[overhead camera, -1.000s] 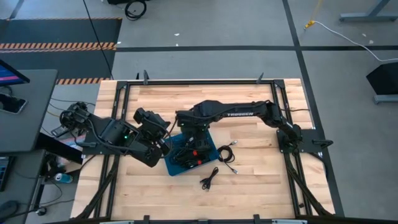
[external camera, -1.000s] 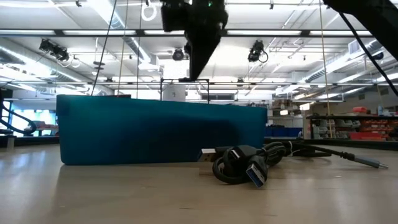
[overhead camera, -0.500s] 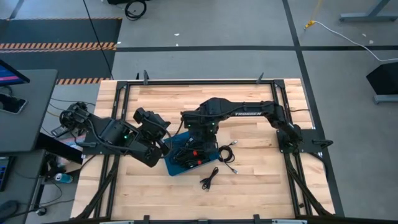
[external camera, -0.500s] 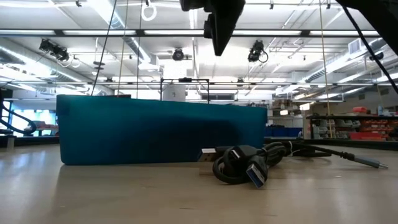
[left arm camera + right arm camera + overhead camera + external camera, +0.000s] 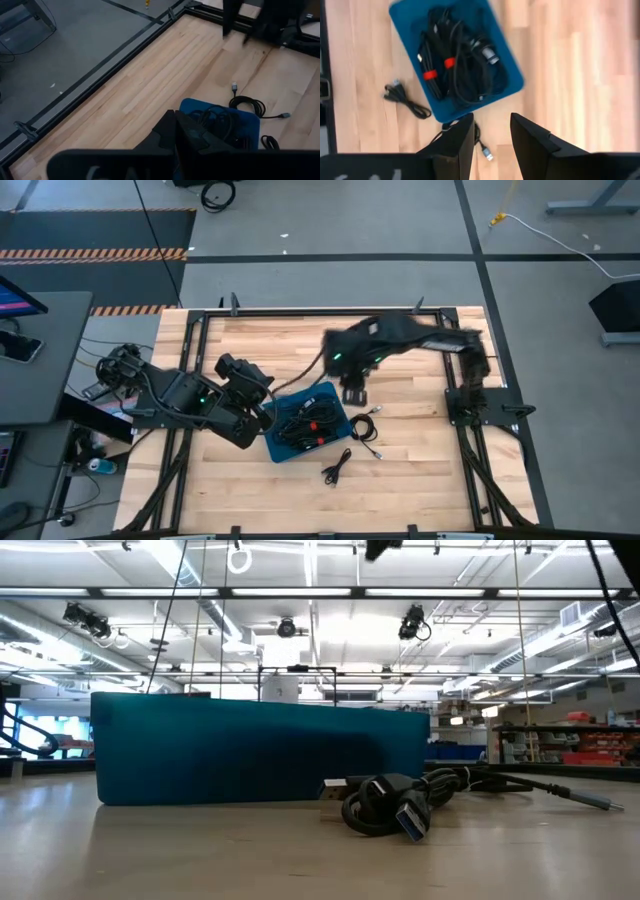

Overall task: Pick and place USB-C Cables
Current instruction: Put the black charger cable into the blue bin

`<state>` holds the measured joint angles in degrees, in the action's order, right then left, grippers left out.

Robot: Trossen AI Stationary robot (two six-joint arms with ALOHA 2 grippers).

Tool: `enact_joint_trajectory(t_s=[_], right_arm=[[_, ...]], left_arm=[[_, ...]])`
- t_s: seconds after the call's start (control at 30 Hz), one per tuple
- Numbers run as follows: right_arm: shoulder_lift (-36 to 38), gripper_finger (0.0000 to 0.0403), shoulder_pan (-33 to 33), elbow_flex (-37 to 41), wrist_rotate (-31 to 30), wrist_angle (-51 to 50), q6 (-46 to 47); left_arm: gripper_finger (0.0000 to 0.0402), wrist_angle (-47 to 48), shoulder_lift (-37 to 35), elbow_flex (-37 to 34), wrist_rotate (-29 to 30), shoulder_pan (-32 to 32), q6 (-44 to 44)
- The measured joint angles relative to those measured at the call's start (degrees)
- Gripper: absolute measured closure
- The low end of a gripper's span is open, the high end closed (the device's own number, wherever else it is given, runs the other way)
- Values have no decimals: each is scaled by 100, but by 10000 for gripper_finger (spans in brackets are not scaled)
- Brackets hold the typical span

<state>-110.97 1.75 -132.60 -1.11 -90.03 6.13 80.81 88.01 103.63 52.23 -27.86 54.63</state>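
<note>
A blue tray stands at mid-table and holds a heap of coiled black USB-C cables, two of them bound with red ties. My right gripper hangs high above the table just beyond the tray's right far corner, open with nothing between its fingers. My left gripper waits shut at the tray's left side. Two more cables lie loose on the wood: one right of the tray, one in front of it.
Black frame rails run around the tabletop. In the low view the tray's near wall hides its contents, and the near loose cable lies in front of it. Bare wood stretches right of the tray.
My right gripper has risen from low over the tray and swung toward the table's right and far side, leaving the top of the low view. It carries nothing. The cables and the tray have stayed where they were.
</note>
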Motion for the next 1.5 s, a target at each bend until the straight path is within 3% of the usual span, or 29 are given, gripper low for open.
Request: enact_joint_trajectory(t_s=[0.5,0.7,0.87,1.0,1.27,1.5], right_arm=[[2477,270,-504,-2,-285,-1,615],[3004,270,-570,-4,-781,-1,347],[3322,270,-669,195,-777,12,618],[3834,270,-782,1066,-815,13,889],[4986,270,-753,3889,-648,165,2115],[5450,270,-455,6297,262,2328,2574]], left_arm=[[397,-33,0,0,0,4,20],[397,-121,0,0,0,5,22],[397,-172,0,0,0,4,22],[397,-172,0,0,0,4,22],[397,-170,0,0,0,4,15],[397,-170,0,0,1,5,9]])
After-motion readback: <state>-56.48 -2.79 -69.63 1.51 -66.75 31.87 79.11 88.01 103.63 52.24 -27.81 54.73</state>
